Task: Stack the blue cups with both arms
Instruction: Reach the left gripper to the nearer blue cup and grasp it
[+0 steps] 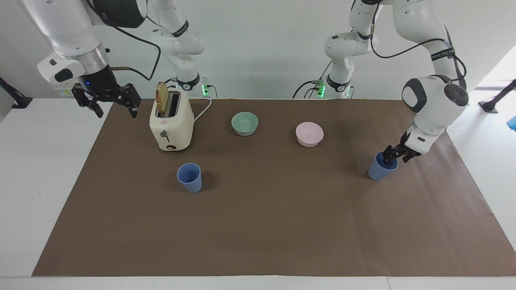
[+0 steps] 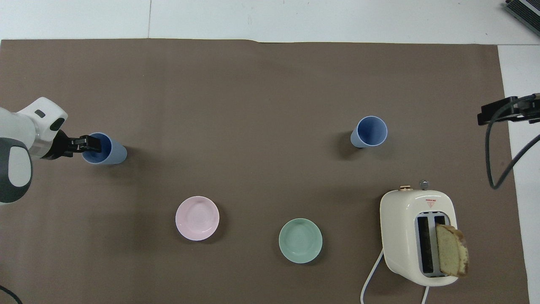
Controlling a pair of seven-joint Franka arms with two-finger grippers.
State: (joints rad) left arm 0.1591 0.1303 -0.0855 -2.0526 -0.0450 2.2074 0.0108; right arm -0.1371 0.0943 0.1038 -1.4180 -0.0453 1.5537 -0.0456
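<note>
Two blue cups stand upright on the brown mat. One cup (image 1: 190, 177) (image 2: 370, 131) stands just farther from the robots than the toaster. The other cup (image 1: 377, 172) (image 2: 112, 153) is toward the left arm's end. My left gripper (image 1: 396, 158) (image 2: 93, 144) is down at this cup's rim, open, with one finger inside the cup and one outside it. My right gripper (image 1: 115, 105) (image 2: 502, 113) is open and empty, waiting in the air over the mat's edge at the right arm's end, beside the toaster.
A cream toaster (image 1: 171, 125) (image 2: 417, 236) holds a slice of bread. A mint-green bowl (image 1: 244, 123) (image 2: 300, 240) and a pink bowl (image 1: 309, 133) (image 2: 197, 218) sit nearer to the robots than the cups. The white bases of my two arms (image 1: 340, 60) stand at the table's robot end.
</note>
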